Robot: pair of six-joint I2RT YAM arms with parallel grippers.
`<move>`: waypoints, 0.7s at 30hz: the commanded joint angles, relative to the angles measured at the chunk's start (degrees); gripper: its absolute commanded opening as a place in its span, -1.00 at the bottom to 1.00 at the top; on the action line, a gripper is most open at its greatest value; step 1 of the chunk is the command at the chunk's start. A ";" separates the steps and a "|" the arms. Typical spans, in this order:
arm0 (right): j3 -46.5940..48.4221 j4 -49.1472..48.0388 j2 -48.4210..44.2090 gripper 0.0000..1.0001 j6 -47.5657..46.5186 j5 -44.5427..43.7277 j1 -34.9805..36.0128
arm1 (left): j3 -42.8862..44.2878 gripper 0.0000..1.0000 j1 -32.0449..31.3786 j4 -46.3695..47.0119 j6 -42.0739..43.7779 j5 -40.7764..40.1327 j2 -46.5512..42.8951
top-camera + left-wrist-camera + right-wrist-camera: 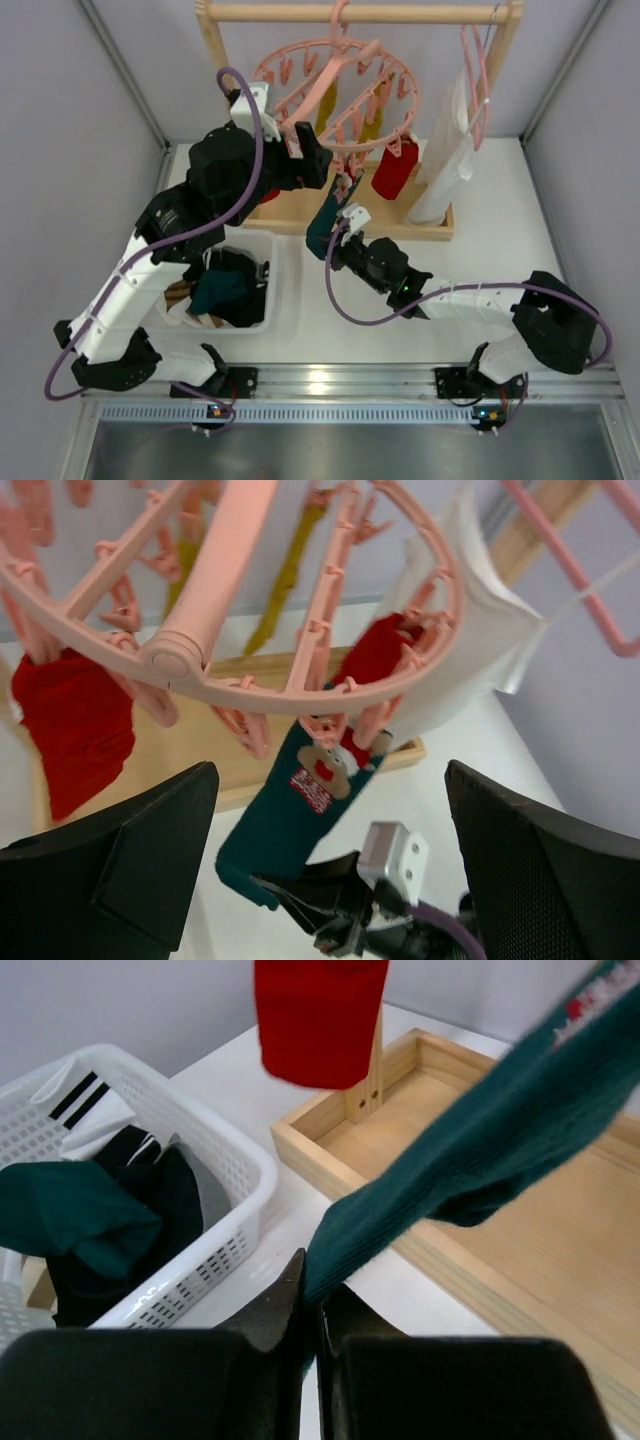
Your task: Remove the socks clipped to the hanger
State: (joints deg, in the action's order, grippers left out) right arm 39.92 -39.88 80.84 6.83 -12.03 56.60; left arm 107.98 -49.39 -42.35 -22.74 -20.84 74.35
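The round pink hanger [335, 95] hangs from a wooden rail; in the left wrist view it [200, 630] fills the top. A dark teal sock [325, 215] with a reindeer patch [300, 800] hangs from a clip at the ring's front. My right gripper [330, 243] [318, 1305] is shut on that sock's [480, 1150] lower end. My left gripper [318, 160] [328, 780] is open and empty, just under the ring near that clip. Red socks [395, 168] [70, 720] and mustard socks [325, 105] [290, 570] hang from other clips.
A white basket [270, 290] [235, 1160] with dark and teal clothes stands at the left under my left arm. The rack's wooden base tray [290, 212] [520, 1230] lies below the hanger. A slim pink hanger [475, 80] with white cloth [445, 165] hangs at the right.
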 commanded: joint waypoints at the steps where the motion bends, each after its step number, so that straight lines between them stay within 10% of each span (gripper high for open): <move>1: 4.36 -0.90 3.61 -1.00 -1.38 -5.88 4.03 | 5.82 0.97 -0.54 -6.59 2.62 -15.87 5.17; 21: 13.51 1.38 12.59 -1.00 -1.12 -15.13 11.34 | 7.07 0.94 -5.90 -7.75 5.87 -34.27 13.99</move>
State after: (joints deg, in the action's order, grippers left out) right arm 50.81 -37.65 92.66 4.73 -26.06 66.65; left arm 114.63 -55.27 -50.17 -17.50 -51.03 88.05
